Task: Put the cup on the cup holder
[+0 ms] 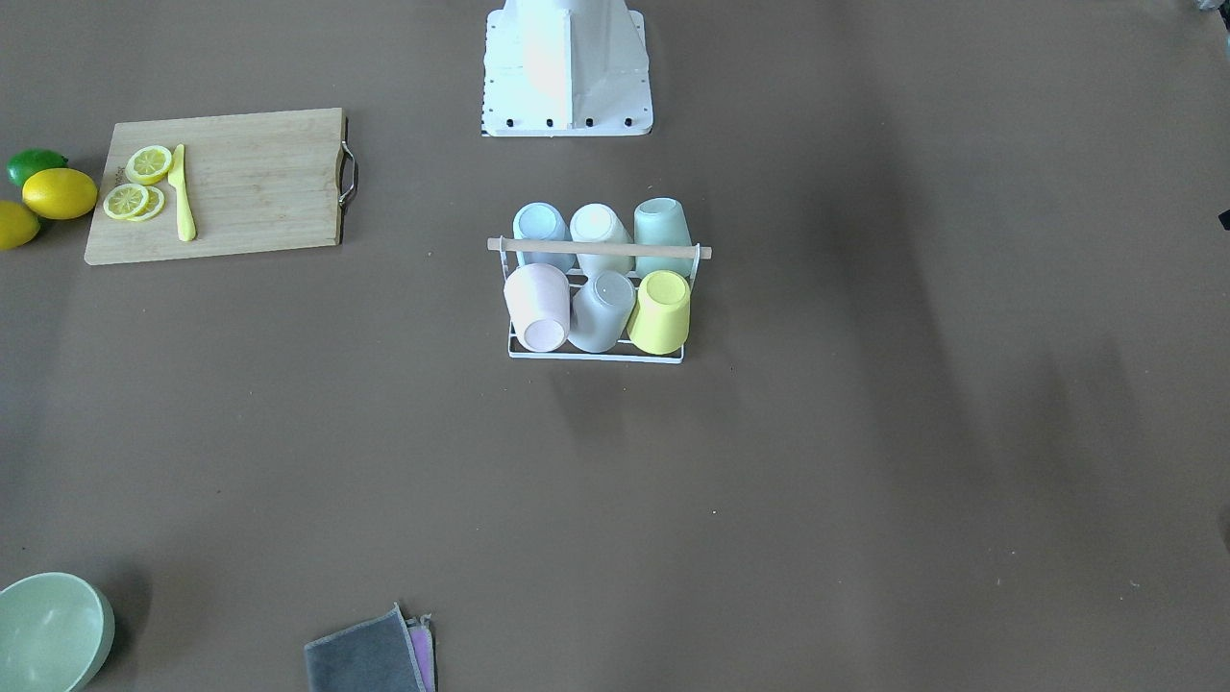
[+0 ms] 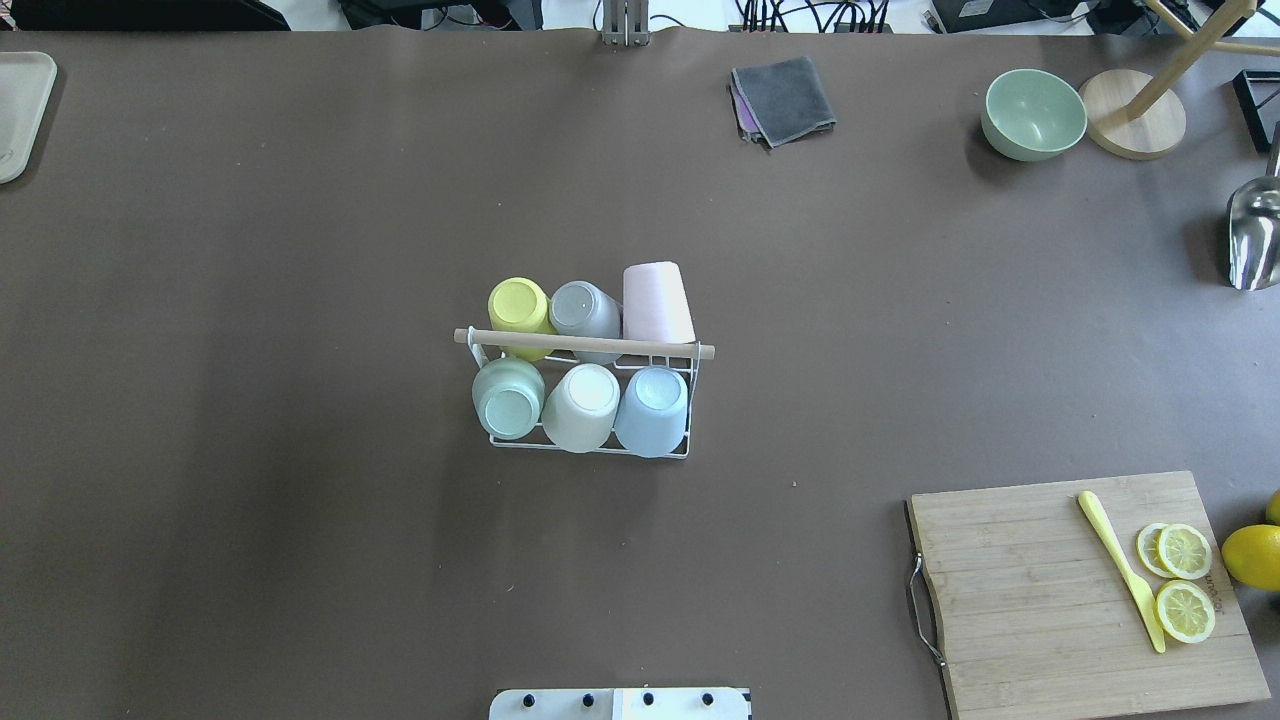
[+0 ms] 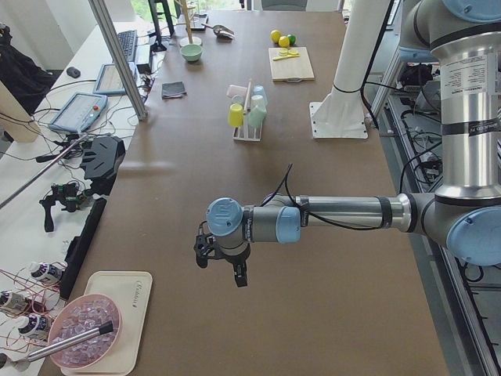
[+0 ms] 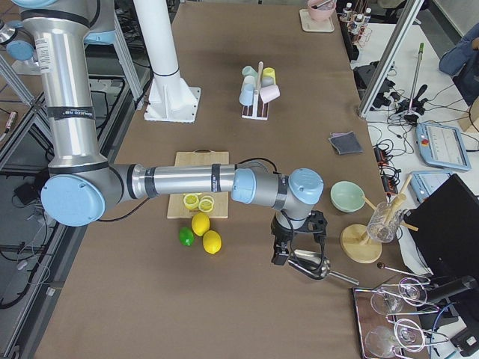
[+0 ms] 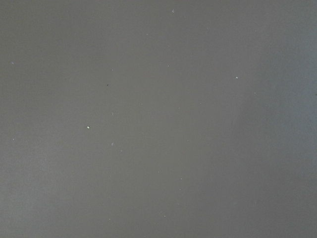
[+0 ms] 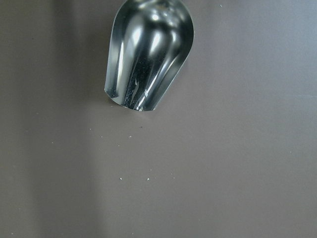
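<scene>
cup holder: table centre, six cups on it, rod lying across the robot's front | left gripper, right gripper: at opposite table ends, well apart from it, neither clearly nearer | opening: cannot tell

The table is plain dull brown. The cup holder is white wire with a pale wooden rod. Its cups are unpatterned: a yellow cup, grey cup, pink cup, mint cup, cream cup and light-blue cup. The bowl is pale green, the cloth dark grey over purple, the scoop mirror-silver.
</scene>
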